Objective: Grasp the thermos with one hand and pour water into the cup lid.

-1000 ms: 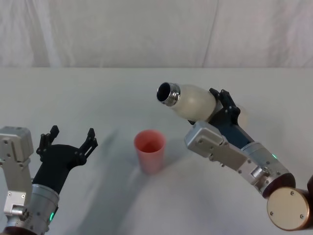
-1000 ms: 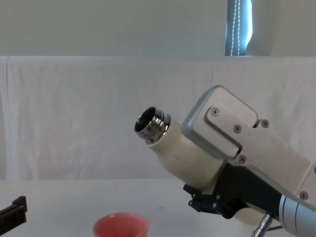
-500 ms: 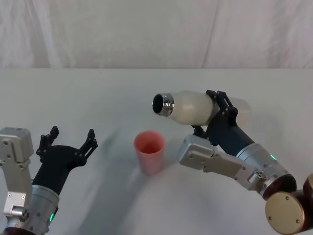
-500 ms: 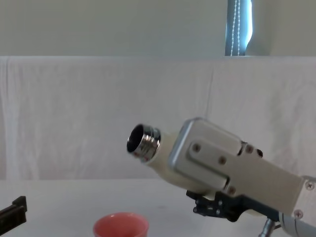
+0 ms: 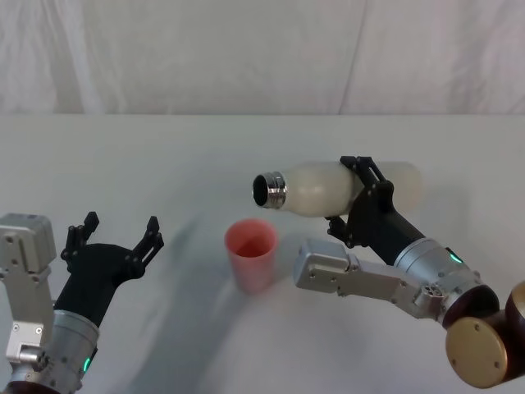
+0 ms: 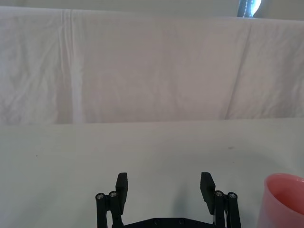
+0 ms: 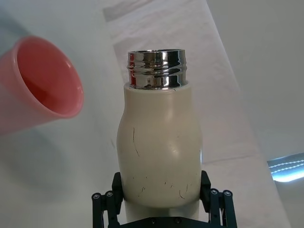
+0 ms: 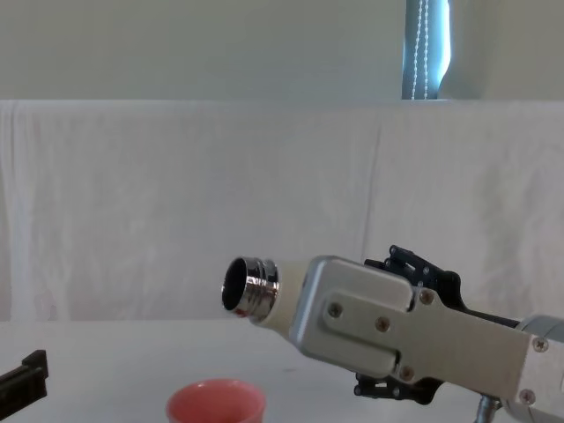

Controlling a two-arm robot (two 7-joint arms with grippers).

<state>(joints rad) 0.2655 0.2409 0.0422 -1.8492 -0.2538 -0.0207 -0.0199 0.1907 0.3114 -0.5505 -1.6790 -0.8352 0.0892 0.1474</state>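
My right gripper (image 5: 362, 195) has the cream-white thermos (image 5: 328, 188), held in the air and tipped almost level. Its open chrome neck (image 5: 269, 190) points left, just above and slightly right of the pink cup lid (image 5: 251, 254) standing upright on the table. The chest view shows the thermos (image 8: 275, 308) mouth above the cup lid (image 8: 216, 404). From the right wrist, the thermos (image 7: 159, 147) sits between the black fingers (image 7: 109, 201), with the cup lid (image 7: 40, 83) beside its neck. Low at the left, my left gripper (image 5: 115, 234) hovers open and empty, left of the cup lid (image 6: 285, 199).
A white cloth hangs as a backdrop behind the table. Free room lies all round the cup.
The right gripper has rolled and lowered the thermos from tilted-up to nearly level, bringing its mouth down and left toward the cup lid. The left arm has not moved.
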